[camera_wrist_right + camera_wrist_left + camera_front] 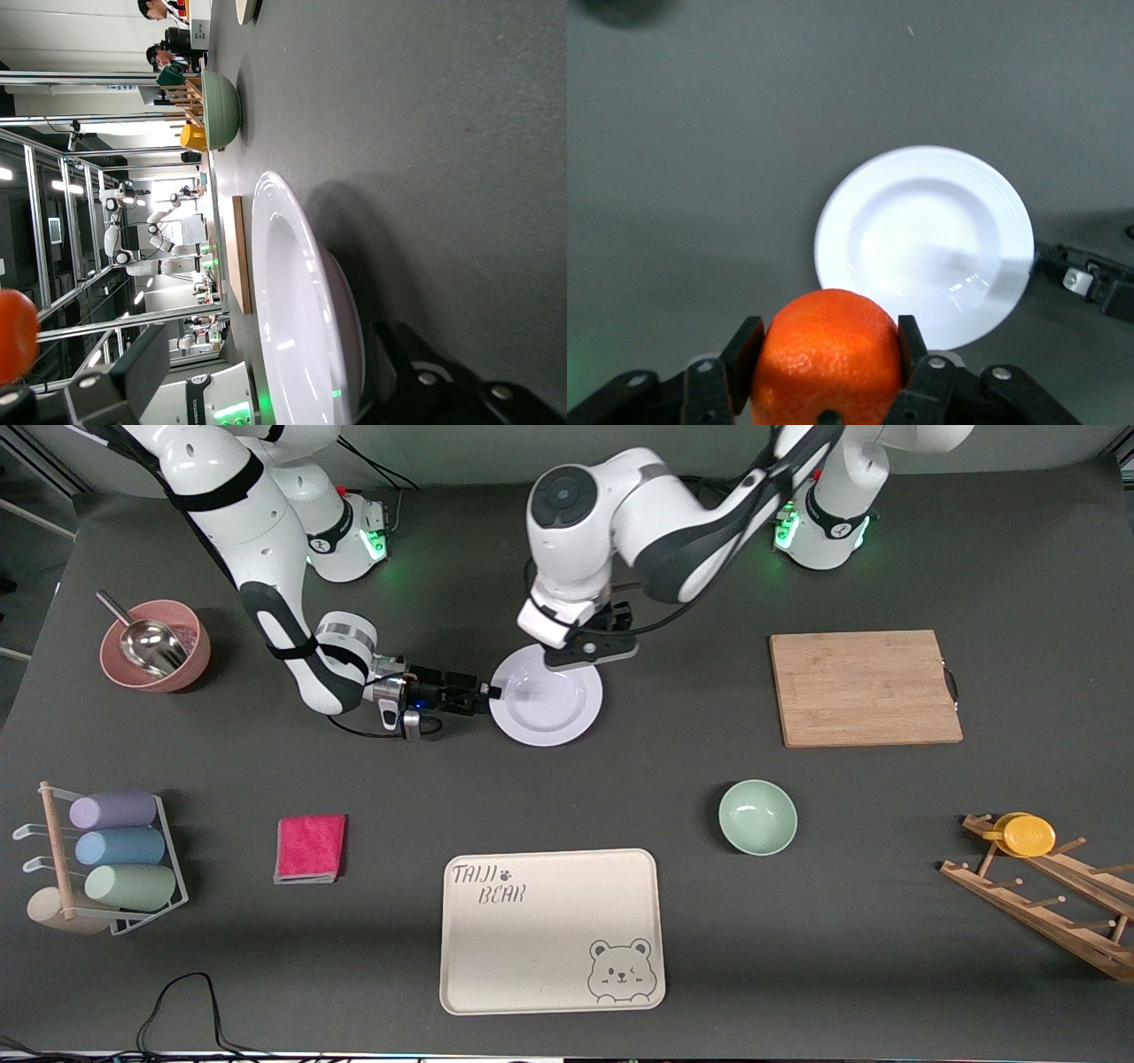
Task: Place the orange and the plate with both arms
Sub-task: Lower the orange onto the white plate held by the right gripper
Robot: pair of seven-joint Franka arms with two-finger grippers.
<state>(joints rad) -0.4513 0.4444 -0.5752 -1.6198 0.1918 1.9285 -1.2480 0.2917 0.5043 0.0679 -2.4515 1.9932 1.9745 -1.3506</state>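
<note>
With the left gripper [828,390] pinching the orange [829,354] above the white plate [547,707], whose rim the right gripper [490,691] has yet to clamp near the table's middle, only the left grasp looks done; placing remains.

The only readable lettering stood on the cream tray [551,930], which lay nearer the front camera than the white plate [547,708]. In one corner of the tray, two slanted lines of outlined capitals read "TAIJI" and "BEAR", with a small paw print just after the first word. No other text, number or brand could be read anywhere.
</note>
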